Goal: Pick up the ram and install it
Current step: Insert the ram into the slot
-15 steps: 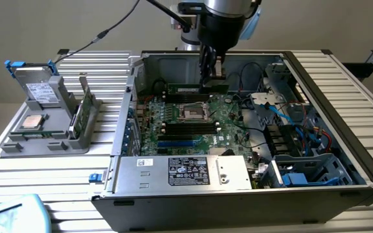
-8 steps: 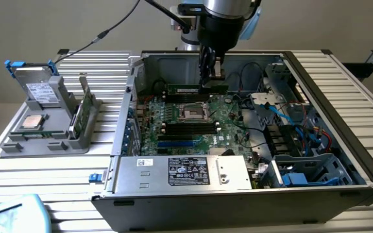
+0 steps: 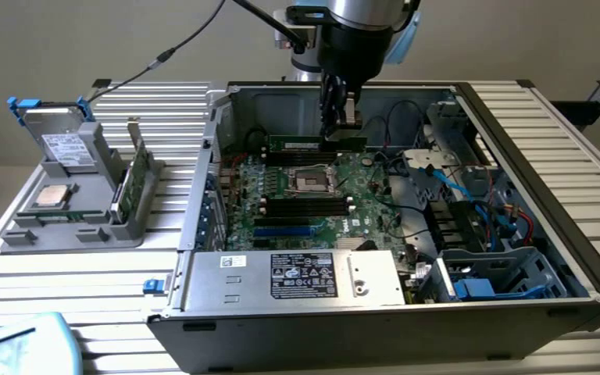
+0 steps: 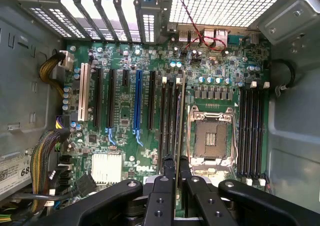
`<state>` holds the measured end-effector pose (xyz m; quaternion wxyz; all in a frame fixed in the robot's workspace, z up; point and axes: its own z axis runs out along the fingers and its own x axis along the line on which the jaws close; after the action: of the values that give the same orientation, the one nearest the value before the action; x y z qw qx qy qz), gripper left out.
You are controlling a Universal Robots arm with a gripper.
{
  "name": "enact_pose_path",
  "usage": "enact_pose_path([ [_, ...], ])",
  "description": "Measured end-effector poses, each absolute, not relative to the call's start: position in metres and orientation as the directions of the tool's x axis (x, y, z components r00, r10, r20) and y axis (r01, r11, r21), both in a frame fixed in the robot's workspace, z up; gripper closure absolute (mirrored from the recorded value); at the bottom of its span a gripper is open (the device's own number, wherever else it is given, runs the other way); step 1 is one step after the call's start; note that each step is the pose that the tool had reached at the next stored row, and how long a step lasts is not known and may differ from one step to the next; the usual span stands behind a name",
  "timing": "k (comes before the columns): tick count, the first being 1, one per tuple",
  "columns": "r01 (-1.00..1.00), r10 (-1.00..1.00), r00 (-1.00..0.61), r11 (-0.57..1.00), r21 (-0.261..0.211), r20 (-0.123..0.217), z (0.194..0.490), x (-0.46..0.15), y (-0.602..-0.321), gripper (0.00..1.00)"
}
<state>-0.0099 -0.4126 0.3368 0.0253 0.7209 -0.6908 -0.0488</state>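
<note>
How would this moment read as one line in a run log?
gripper: shut on long, thin dark green ram stick | position: inside open grey computer case, over green motherboard | seated: cannot tell

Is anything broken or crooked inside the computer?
Nothing looks broken or spilled. The ram sits straight between the fingers, running the same way as the memory slots. The processor socket is just empty.

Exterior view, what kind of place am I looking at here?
Probably a robotics lab bench for computer assembly: an open computer case sits on a slatted metal table, a grey parts holder stands beside it, and the gripper holds the ram inside the case.
</note>
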Motion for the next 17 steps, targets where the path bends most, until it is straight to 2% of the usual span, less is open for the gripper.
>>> enact_pose_path([
  [17, -0.992, -0.997, 0.072, -0.075, 0.104, -0.035, 0.313, -0.010, -0.412, 0.86],
])
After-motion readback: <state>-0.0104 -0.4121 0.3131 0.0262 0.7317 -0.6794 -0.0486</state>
